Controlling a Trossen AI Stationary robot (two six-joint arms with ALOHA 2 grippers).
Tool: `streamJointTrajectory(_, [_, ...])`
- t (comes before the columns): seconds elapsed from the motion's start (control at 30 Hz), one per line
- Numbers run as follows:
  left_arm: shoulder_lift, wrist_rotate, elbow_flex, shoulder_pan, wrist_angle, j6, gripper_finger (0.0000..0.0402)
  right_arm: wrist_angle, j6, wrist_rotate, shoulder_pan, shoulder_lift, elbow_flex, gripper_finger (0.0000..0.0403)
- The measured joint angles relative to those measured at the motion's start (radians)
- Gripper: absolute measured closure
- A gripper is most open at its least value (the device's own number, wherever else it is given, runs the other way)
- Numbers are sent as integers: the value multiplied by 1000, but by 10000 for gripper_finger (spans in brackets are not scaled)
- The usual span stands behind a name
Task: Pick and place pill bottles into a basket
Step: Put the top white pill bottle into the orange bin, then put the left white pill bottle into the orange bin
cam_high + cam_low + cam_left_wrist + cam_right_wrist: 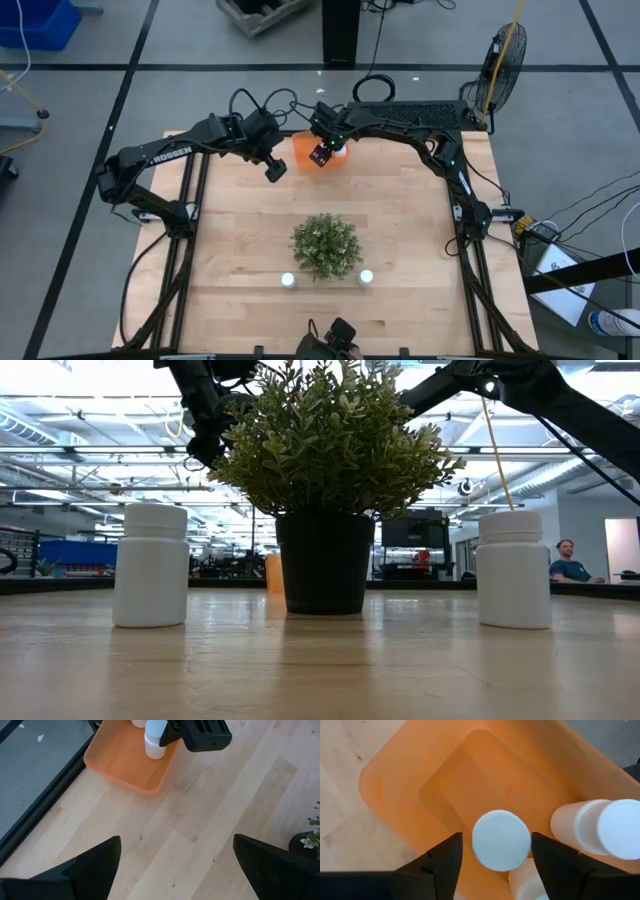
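Observation:
The orange basket (303, 150) stands at the table's far edge, also in the left wrist view (125, 765). My right gripper (497, 840) points down into it, open. Its fingers stand on either side of an upright white bottle (500, 840), and a sliver of orange shows between finger and cap. Two more bottles (600, 827) (530, 880) lie in the basket beside it. Two bottles (288, 281) (366, 277) stand upright on the table near the front. My left gripper (176, 840) is open and empty, above the table left of the basket.
A bushy green plant in a dark pot (326, 245) stands mid-table, between the two front bottles (150, 565) (513, 568) and the basket. Bare wood lies between plant and basket. A person (567, 560) sits far off in the room.

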Motion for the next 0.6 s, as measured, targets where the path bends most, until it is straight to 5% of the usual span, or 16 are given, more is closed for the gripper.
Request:
streamJointTrajectory(0.4, [1, -26, 0, 0, 29, -15, 11, -15, 56, -2, 1, -60, 0, 156])
streamJointTrajectory(0.6, [1, 49, 0, -31, -20, -7, 11, -27, 174, -135, -2, -166, 0, 154])
